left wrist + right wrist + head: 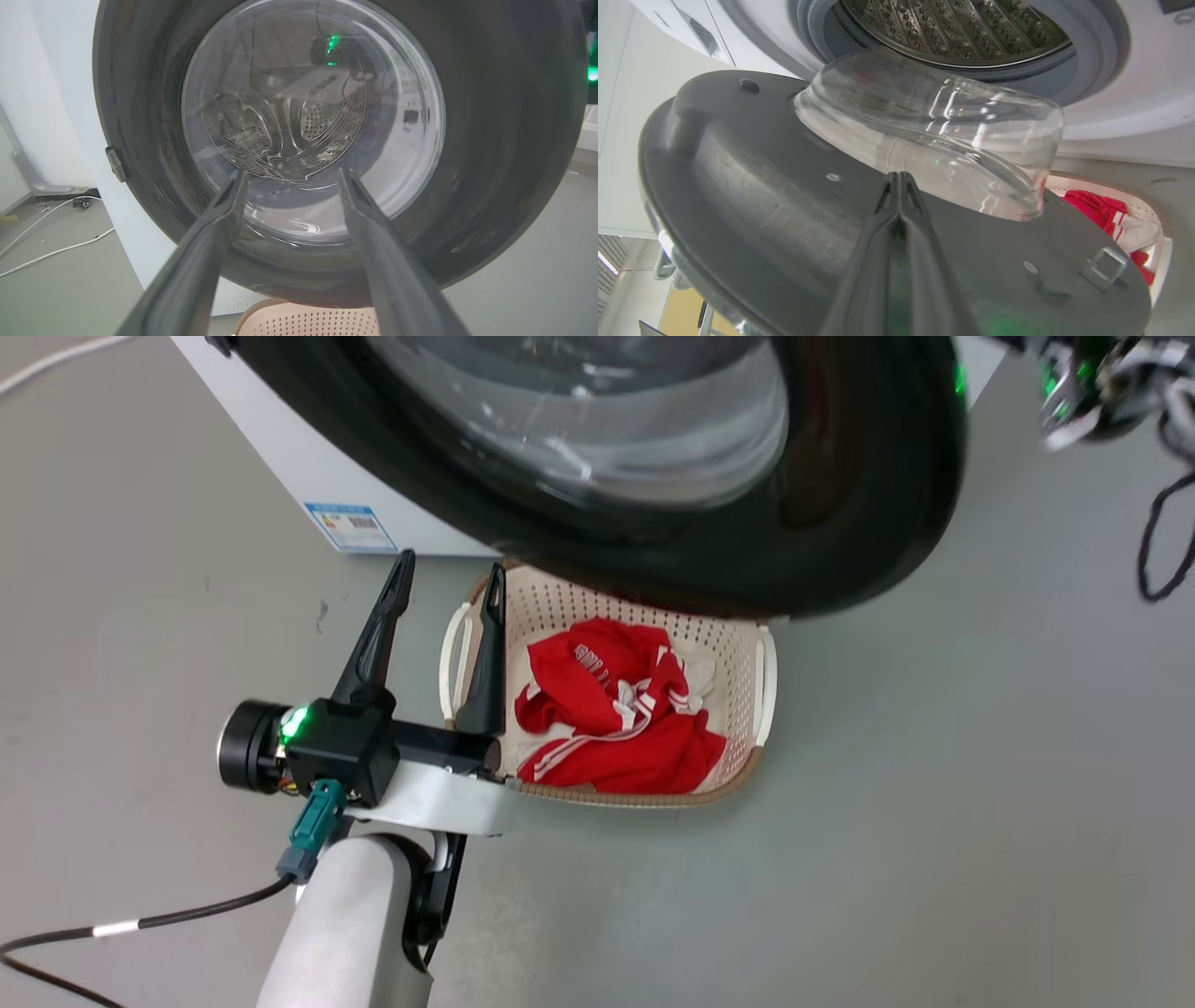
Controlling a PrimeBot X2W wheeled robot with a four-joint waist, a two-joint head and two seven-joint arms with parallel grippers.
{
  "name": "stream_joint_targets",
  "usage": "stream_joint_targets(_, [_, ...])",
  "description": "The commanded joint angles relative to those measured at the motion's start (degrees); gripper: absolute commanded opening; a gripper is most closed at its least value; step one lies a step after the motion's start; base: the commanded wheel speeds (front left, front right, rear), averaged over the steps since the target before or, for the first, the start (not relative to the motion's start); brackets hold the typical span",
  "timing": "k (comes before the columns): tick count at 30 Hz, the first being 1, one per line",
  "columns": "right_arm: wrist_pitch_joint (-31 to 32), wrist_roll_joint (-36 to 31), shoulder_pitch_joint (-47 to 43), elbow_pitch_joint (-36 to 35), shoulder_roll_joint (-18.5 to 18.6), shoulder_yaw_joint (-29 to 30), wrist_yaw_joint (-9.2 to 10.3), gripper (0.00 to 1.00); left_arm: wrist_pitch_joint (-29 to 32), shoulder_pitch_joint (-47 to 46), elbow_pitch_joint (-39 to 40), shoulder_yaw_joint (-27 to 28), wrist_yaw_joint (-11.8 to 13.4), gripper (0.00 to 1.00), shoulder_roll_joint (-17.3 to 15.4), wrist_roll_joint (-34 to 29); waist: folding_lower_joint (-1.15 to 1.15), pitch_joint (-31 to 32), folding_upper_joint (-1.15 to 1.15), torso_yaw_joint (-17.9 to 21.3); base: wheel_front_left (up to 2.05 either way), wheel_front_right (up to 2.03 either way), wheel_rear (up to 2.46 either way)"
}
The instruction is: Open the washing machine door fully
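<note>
The washing machine door (840,523) stands partly swung out from the white washing machine (280,457), its glass bowl window bulging toward the steel drum (952,28). My left gripper (448,588) is open, low in front of the door's outer face (504,140), with nothing between its fingers (210,242). My right gripper (899,176) is shut, its tips close against the door's inner face (761,186) at the foot of the glass bowl (934,126). Whether the tips touch the door I cannot tell. The right wrist (1092,383) shows blurred beyond the door's edge.
A cream perforated basket (747,653) with a red and white garment (616,709) sits on the floor under the open door. A metal latch loop (1104,266) sticks out of the door's inner face. Black cable (1158,551) hangs at the right; white cables (46,252) lie at the left.
</note>
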State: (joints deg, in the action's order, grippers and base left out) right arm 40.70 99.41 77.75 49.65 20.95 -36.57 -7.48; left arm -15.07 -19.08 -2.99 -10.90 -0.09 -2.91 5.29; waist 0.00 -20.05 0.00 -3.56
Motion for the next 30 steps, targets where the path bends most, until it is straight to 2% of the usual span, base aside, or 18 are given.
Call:
stream_joint_targets(1, [0.58,0.42,-1.44,-0.88,-1.37,-0.54,-0.02,0.0,-0.14,0.77,-0.14,0.17,-0.22,1.0,0.05,-0.27,0.0,1.6,0.0,0.1,0.0,0.0,0.0])
stream_joint_targets(15, [2.07,3.38,-14.37,-9.7,-4.96,-5.22,-0.02,0.0,-0.14,7.28,-1.86,0.97,0.3,1.0,0.04,0.62,0.0,11.08,0.0,-1.07,0.0,0.0,0.0])
stream_joint_targets(30, [-1.08,6.1,-21.59,-17.3,-8.02,-10.48,-0.02,0.0,-0.14,10.56,-2.35,0.85,-0.18,1.0,0.04,0.51,0.0,14.83,0.0,-1.56,0.0,0.0,0.0])
